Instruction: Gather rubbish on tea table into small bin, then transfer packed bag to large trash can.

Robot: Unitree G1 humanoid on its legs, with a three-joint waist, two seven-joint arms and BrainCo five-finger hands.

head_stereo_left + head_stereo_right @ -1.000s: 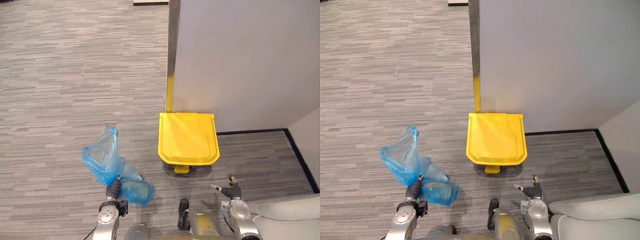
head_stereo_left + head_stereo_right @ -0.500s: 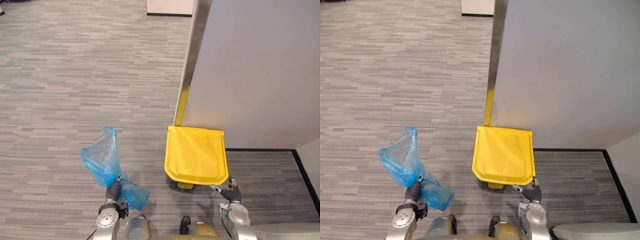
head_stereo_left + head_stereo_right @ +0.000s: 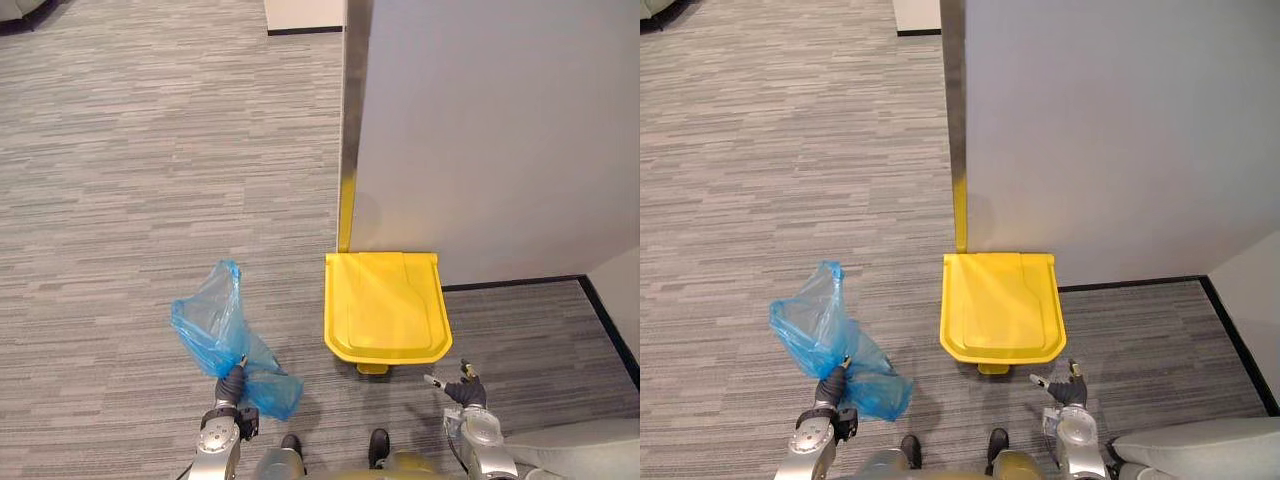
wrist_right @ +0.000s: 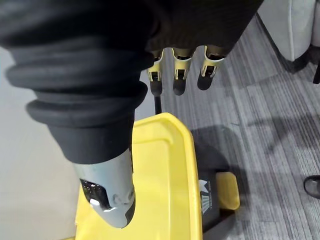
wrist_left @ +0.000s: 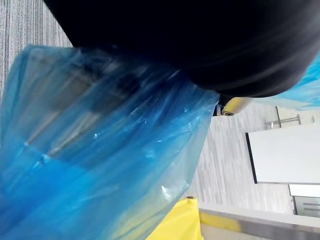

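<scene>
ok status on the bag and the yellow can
Left hand fingers clamped on blue bag, left of yellow trash can. Right hand open, empty, by the can's front. Can closed.

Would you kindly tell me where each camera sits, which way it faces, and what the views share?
Left eye view: on the head, looking down at the carpet; left hand grips the blue bag, open right hand hangs near the yellow trash can.
Right eye view: same scene, slightly aside.
Left wrist view: left wrist, past its dark cover into the bag.
Right wrist view: right wrist, along its fingers onto the can's closed lid.
Shared: all four show the can.
</scene>
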